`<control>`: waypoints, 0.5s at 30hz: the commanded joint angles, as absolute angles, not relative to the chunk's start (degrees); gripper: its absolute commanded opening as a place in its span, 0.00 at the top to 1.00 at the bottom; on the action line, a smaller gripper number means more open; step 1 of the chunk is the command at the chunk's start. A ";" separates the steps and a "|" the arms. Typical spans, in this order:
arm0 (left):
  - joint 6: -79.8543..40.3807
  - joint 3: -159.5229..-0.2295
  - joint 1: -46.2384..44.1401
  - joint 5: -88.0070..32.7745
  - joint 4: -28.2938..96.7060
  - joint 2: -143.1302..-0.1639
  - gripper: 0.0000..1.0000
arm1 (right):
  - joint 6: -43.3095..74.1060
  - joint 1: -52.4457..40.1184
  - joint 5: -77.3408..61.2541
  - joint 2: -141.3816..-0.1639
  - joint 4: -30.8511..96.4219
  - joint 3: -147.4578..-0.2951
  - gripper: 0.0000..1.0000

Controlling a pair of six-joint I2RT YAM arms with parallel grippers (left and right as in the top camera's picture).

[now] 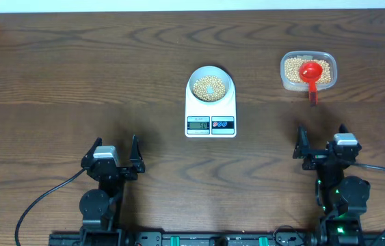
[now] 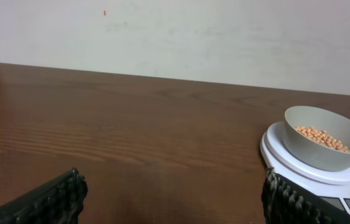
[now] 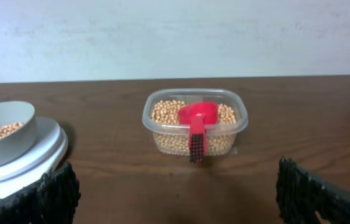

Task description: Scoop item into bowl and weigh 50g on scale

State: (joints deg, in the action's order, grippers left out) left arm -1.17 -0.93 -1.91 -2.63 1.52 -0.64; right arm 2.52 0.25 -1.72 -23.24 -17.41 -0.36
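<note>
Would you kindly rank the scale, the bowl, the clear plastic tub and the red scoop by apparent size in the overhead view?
1. scale
2. clear plastic tub
3. bowl, somewhat smaller than the tub; it sits raised on the scale, slightly nearer the camera
4. red scoop

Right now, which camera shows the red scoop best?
Right wrist: the scoop sits close and centred, its cup on the beans, handle over the tub's front rim. Overhead shows it small from above. Left wrist misses it.

No legible text; scale (image 1: pixel 210 113) display unreadable
</note>
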 commanded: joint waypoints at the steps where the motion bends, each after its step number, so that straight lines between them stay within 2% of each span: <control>1: -0.23 -0.23 -1.56 -0.84 4.19 -0.34 0.08 | 2.00 0.71 -1.37 -19.55 -13.93 -0.32 0.01; 7: -0.23 -0.23 -1.56 -0.84 4.19 -0.34 0.08 | 2.04 1.26 -0.99 -11.51 -2.94 -0.32 0.01; 15: -0.23 -0.23 -1.56 -0.84 4.19 -0.34 0.08 | 2.02 1.52 -0.78 -3.92 4.47 -0.32 0.01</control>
State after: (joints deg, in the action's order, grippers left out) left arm -1.19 -0.95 -1.91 -2.61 1.54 -0.64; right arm 2.35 1.28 -1.48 -6.42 4.08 -0.38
